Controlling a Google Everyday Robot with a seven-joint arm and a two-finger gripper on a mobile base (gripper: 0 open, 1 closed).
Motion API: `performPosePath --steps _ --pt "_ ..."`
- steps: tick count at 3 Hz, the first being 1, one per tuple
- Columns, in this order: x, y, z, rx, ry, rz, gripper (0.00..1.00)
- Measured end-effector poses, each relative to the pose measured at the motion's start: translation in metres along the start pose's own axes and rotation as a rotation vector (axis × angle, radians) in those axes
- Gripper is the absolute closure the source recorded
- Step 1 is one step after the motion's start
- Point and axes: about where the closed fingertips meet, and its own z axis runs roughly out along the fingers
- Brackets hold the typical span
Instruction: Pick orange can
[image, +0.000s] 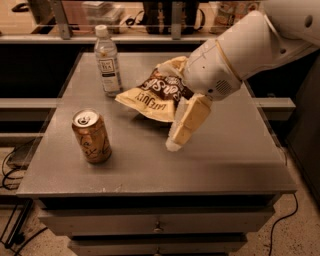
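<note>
The orange can stands upright at the front left of the grey table, its silver pull-tab top showing. My gripper hangs over the middle of the table, to the right of the can and well apart from it. It is open and empty. One cream finger points down and left toward the table top. The other finger lies against the chip bag behind it and is hard to pick out. The white arm reaches in from the upper right.
A clear water bottle with a white cap stands at the back left. A brown and cream chip bag lies mid-table, partly behind the gripper. Drawers sit below the table's front edge. Shelving runs along the back.
</note>
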Motion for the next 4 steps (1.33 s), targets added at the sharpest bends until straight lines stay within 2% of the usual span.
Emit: performPosePath --steps 1,2,3,4 --pt "-0.035 -0.01 0.035 -0.057 -0.086 -0.074 0.0" --pt "-0.072 -0.007 0.068 -0.132 -0.158 -0.154 0.0" --pt "-0.076 -0.006 0.071 -0.139 -0.162 -0.161 0.0" --pt "-0.07 -0.004 0.075 -0.161 -0.143 -0.145 0.0"
